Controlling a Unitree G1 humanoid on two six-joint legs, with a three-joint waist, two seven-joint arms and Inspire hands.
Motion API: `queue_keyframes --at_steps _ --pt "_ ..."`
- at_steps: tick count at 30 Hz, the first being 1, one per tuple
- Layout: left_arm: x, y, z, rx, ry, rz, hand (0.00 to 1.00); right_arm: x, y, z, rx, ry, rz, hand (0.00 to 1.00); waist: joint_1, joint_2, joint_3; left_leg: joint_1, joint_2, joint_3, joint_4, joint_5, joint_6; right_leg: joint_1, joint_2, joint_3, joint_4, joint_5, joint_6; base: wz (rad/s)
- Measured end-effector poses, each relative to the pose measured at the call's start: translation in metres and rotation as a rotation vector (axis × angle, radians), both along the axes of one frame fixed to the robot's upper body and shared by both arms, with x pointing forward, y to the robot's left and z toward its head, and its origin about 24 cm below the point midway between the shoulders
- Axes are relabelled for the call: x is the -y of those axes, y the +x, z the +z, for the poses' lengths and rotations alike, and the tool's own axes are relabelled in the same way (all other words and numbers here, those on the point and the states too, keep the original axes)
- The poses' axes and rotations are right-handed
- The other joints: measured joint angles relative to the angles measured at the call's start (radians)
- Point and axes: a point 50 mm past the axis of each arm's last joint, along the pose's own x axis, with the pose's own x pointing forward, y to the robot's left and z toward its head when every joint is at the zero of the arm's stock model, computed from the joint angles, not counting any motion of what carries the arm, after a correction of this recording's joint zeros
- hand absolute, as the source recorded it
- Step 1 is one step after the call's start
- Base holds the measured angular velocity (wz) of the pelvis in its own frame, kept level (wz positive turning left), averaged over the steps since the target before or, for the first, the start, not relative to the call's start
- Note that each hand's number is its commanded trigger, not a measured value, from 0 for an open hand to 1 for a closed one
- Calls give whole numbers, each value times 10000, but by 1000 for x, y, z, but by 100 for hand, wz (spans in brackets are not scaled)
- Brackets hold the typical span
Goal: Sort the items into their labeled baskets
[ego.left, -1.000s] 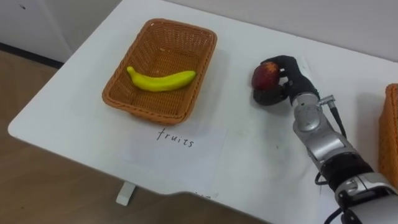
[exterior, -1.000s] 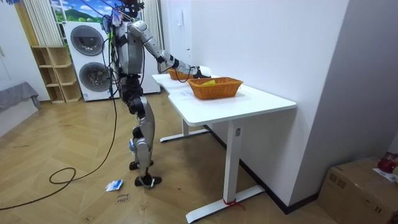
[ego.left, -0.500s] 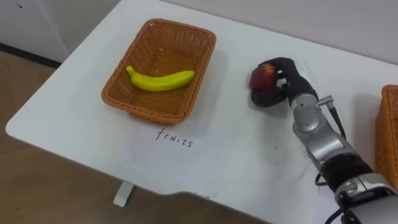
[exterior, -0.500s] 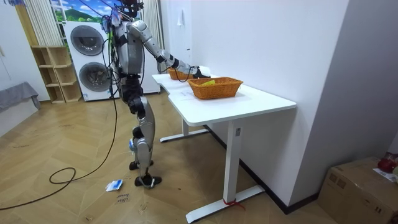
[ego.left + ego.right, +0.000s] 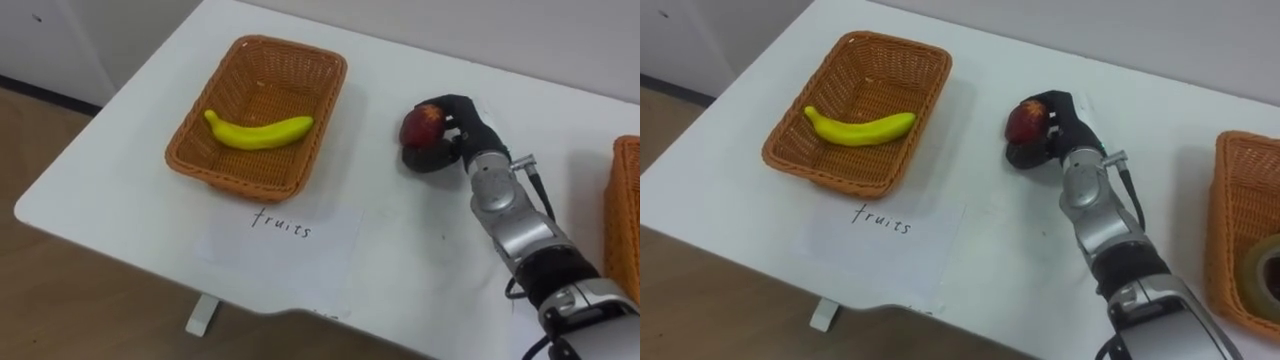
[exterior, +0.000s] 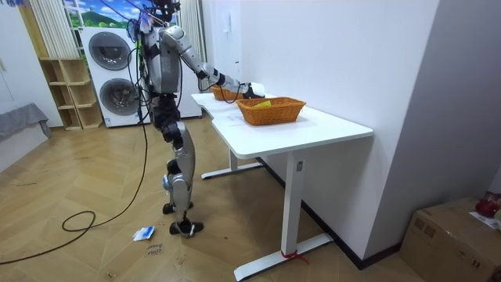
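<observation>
Got a red fruit point(image 5: 421, 125) gripped in the right hand point(image 5: 455, 135), fingers curled round it, low over the white tabletop point(image 5: 400, 250). Can't tell if it's touching down. Well apart to the left: a wicker basket point(image 5: 200, 150) with a banana point(image 5: 258, 130) lying in it. Also spotting a paper sheet point(image 5: 280, 240) flat just near of that basket, plus a second basket point(image 5: 1230, 200) at the right edge holding a tape roll point(image 5: 1265, 265).

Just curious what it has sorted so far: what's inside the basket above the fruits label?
A single yellow banana lies on the floor of the basket. Its near wall covers a thin strip of that floor.
</observation>
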Motion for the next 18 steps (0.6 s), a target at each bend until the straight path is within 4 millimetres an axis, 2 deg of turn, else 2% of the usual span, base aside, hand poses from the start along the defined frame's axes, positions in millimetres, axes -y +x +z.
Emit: queue_keyframes --at_steps 4,6,8,12,18 --pt "-1 -2 0 -77 14 12 0 -10 4 18 712 51 428 100 -33 1 -18 57 2 61 -3 1 1 48 4 23 -2 0 0 -1" --pt "-2 -7 -1 -183 14 157 0 -17 6 30 1199 130 735 100 -50 -43 -59 202 4 72 -13 1 1 241 12 -3 -87 0 1 2" --pt "-3 -13 -1 -355 23 260 0 -18 7 33 1275 218 865 100 -70 -82 -100 390 1 75 -35 1 1 460 12 -36 -169 0 2 5" --pt "-3 -24 -2 -619 16 332 0 -23 7 40 1462 425 1132 100 -75 -137 -134 640 6 77 -152 4 6 679 5 -15 -169 -3 7 0" --pt "-3 -23 -1 -549 -19 374 0 -29 7 51 1862 557 1417 100 -78 -209 -183 666 -4 77 -190 11 -8 779 19 -58 -167 -4 7 0"
